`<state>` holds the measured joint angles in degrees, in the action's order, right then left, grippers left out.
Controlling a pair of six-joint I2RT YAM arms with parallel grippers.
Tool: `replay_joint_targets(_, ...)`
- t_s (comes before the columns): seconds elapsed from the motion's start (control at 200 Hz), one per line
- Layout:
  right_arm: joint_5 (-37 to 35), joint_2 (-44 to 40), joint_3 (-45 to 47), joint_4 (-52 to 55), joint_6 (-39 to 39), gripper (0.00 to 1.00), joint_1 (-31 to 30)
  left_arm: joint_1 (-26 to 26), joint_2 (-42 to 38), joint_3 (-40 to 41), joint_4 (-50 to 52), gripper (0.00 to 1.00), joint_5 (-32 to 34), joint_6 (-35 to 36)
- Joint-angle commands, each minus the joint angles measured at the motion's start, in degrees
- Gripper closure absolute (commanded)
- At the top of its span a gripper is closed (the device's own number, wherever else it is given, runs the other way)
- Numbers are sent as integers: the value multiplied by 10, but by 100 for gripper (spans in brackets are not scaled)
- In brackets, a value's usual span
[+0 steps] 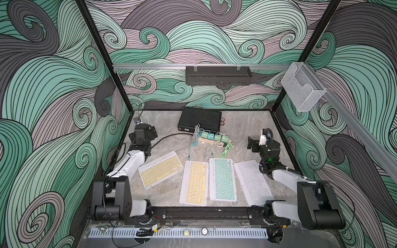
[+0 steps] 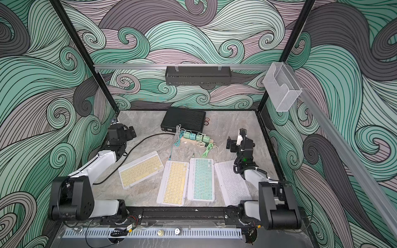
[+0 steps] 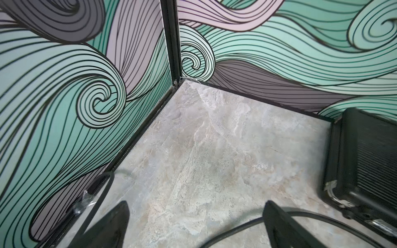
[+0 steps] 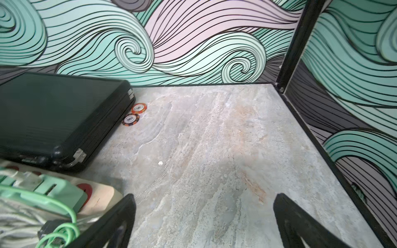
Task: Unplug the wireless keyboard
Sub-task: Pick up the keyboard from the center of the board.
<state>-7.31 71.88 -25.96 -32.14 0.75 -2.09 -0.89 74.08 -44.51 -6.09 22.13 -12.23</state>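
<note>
Table edges: we see the grey marble table (image 1: 247, 126) closed in by patterned walls (image 1: 171, 94) on the left, back and right, with a black trim strip along each foot. A black rail (image 1: 204, 213) carrying both arm bases runs along the near edge.
Open room, left: bare marble in the far left corner, between the wall and the black case (image 1: 200, 119). A black cable (image 1: 169, 137) curves across it.
Open room, right: a wide bare stretch from the case to the right wall (two poker chips (image 4: 135, 113) lie just beside the case).
Crowded middle: power strip (image 1: 212, 139) on a wooden base, just in front of the case, loaded with green and blue chargers (image 1: 209, 135).
Keyboards: four lie side by side toward the near edge. They are the angled yellow keyboard (image 1: 161, 169), upright yellow keyboard (image 1: 194, 182), teal keyboard (image 1: 223, 179) and white keyboard (image 1: 253, 182), the last partly hidden behind the right arm (image 1: 285, 178).
Cords: a teal cord (image 1: 189, 153) reaches the far corner of the upright yellow keyboard. A green cord (image 1: 226, 150) coils just beyond the teal keyboard. We cannot tell whether the plugs are seated (too small).
Left gripper (image 3: 195, 227): over the far left open patch, fingers (image 3: 111, 223) spread wide, with only marble and the black cable showing between them.
Right gripper (image 4: 206, 225): just to the right of the power strip, fingers (image 4: 296, 223) spread wide over bare marble, holding nothing.
</note>
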Motion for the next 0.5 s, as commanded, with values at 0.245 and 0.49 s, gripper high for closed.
replay_joint_targets(0.245,-12,-146,-143,362,222,1,7,1,-232,129,48,1,-16,-74)
replay_joint_targets(0.49,110,-193,-144,325,294,1,5,-1,-301,196,46,1,45,-145)
